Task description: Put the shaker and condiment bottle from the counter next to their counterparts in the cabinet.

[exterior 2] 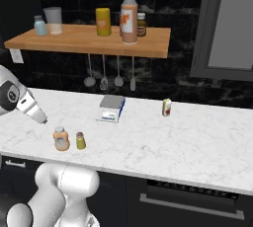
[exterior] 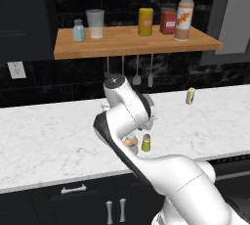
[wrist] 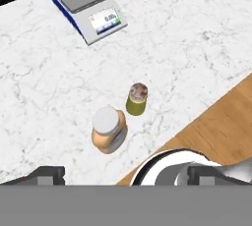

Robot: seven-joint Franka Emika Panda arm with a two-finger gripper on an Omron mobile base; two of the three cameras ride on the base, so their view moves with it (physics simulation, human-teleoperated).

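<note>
gripper [wrist: 126, 175] jaws wide apart, nothing between them, hanging above the counter [exterior 2: 197, 142] and looking down. shaker [wrist: 137, 99] and condiment bottle [wrist: 109, 129] both stand upright on the marble near the front edge, just beside each other, bottle on the arm's side. neither is on the cabinet [exterior 2: 74, 38] yet, so both placements are still to do.

risks as i see them:
- the two items sit so close that a finger coming down for one could clip the other and tip it. both are small and light-looking, probably roll easily, and the counter edge is near.
- shelf is well above and behind; a long lift with a weak pinch on a small cylinder could drop it.
- pale blue shaker [exterior 2: 40, 25] sits at the far left end by a glass [exterior 2: 53, 20]; tight spot to set down in.

views: the hand view gives the cap tops and the scale [wrist: 87, 5] display; the right base view adds the tall bottle [exterior 2: 129, 15], shelf layout and little can [exterior 2: 167, 107]. in the left base view the arm hides part of the condiment bottle.
</note>
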